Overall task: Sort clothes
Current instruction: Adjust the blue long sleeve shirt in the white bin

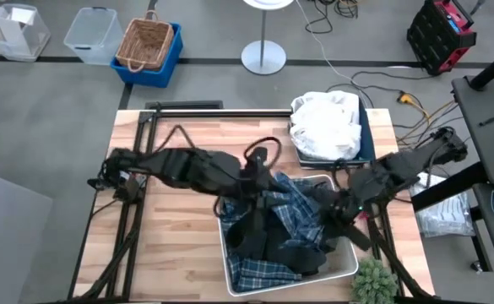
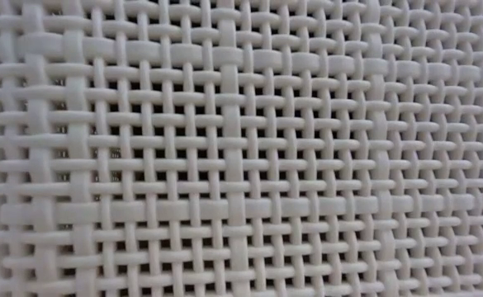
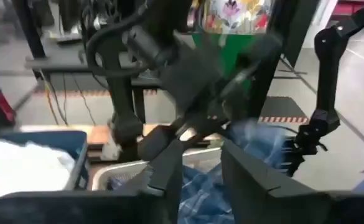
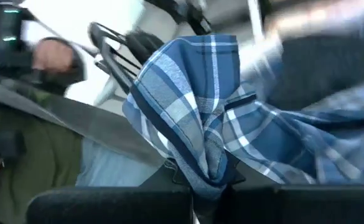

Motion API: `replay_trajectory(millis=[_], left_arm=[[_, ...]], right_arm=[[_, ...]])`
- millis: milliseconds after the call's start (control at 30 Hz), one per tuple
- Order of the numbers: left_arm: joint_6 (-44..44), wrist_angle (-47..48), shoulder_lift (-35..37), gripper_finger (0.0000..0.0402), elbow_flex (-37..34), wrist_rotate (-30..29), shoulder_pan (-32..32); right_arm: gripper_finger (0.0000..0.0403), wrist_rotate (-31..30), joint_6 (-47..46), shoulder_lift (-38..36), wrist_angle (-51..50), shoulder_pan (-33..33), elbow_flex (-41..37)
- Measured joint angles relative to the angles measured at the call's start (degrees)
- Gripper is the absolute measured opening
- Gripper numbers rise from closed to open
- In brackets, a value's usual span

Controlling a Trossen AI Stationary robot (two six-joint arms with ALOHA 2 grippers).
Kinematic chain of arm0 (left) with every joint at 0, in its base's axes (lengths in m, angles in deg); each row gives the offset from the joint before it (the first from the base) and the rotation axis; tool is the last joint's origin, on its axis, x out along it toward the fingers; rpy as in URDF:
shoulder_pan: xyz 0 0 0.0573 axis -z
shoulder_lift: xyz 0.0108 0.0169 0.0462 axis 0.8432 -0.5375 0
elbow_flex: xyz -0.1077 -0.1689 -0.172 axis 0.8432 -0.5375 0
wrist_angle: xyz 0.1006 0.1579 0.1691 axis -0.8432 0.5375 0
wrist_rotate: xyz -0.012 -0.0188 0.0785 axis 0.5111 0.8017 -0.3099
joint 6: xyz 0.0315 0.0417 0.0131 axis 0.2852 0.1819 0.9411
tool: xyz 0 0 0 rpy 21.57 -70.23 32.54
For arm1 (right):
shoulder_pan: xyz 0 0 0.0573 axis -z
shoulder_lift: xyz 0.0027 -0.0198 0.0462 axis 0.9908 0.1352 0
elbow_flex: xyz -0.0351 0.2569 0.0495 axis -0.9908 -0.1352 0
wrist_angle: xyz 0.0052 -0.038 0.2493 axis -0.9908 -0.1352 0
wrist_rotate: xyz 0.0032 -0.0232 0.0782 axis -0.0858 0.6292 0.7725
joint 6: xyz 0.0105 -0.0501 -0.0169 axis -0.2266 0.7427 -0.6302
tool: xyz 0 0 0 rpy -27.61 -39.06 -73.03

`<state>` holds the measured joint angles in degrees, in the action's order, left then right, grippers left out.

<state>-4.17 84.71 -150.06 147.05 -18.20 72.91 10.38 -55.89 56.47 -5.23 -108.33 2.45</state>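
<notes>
two dark arms reach over the wooden table (image 1: 171, 253), one from each side, and two bins stand on it. the white bin (image 1: 345, 268) sits by the near edge, right of the middle; the navy blue bin (image 1: 366, 143) stands behind it at the far right corner.

the navy bin holds one heap of white clothes (image 1: 325, 122), piled above its rim. the white bin holds a tangle: a blue-and-white plaid garment (image 1: 293, 207) spread across it, with dark grey or black pieces (image 1: 293, 253) lying over it toward the near side. how many dark pieces there are cannot be counted, since they overlap and the arms cover part of the pile.

the right tool (image 4: 206, 180) is clamped on a bunched fold of the plaid garment, which stands up from between its fingers in the right wrist view; in the high view this tool is lost among arm and cloth at the bin's right side. the left tool (image 3: 200, 171) hangs over the white bin's far left part, its fingers (image 3: 166, 177) apart with plaid cloth showing beyond the gap; whether they touch the cloth i cannot tell.

the low view is filled by the white bin's woven wall, which hides all else.
</notes>
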Motion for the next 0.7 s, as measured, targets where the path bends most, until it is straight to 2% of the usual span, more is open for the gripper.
replay_trajectory(millis=[100, 200, 333, 500, 633, 700], left_arm=[[-4.09, 2.34, -1.95, 0.0073, -0.3, -1.22, -0.07], [-7.46, 10.94, -5.44, 0.005, -0.41, -1.57, -0.89], [-10.72, 20.11, -11.27, 0.0017, -0.58, 3.18, -2.14], [-11.23, 24.13, -18.25, 0.0002, -0.5, 17.12, -2.45], [-9.36, 33.33, -22.54, 0.0, -0.28, 20.2, -1.57], [-6.62, 34.88, -24.37, 0.0, -0.26, 22.29, -1.67]], right_arm=[[0.0009, 1.24, -4.48, -2.59, 3.44, 2.45, -9.62], [0.0009, 3.65, -7.65, -4.21, 10.07, 6.02, -18.17], [0.0012, 2.07, -14.12, -3.93, 7.67, 9.65, -25.02], [0.0036, 2.21, -15.92, -5.4, 3.7, 8.14, -25.51], [0.0074, 1.72, -17.11, -8.12, 0.71, 6.38, -21.79], [0.0094, 0.43, -18.12, -9.35, -3.23, 5.77, -19.1]])
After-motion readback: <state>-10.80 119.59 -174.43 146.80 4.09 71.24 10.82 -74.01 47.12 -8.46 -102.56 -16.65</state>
